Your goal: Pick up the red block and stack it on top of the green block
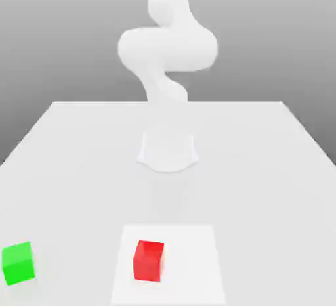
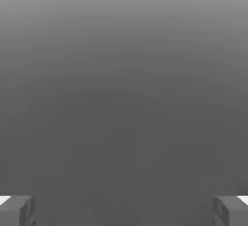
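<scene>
Red block (image 1: 148,262) sits up front on the white square (image 1: 190,265), twisted a bit, well apart from the green block (image 1: 18,263). Fingers (image 2: 124,211) are wide apart, holding nothing; closing misaligned could knock red askew, imo.

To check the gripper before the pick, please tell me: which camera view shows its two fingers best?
The hand view: both fingers stand there wide apart, nothing between them. In the exterior view I cannot make them out against the white arm.
</scene>
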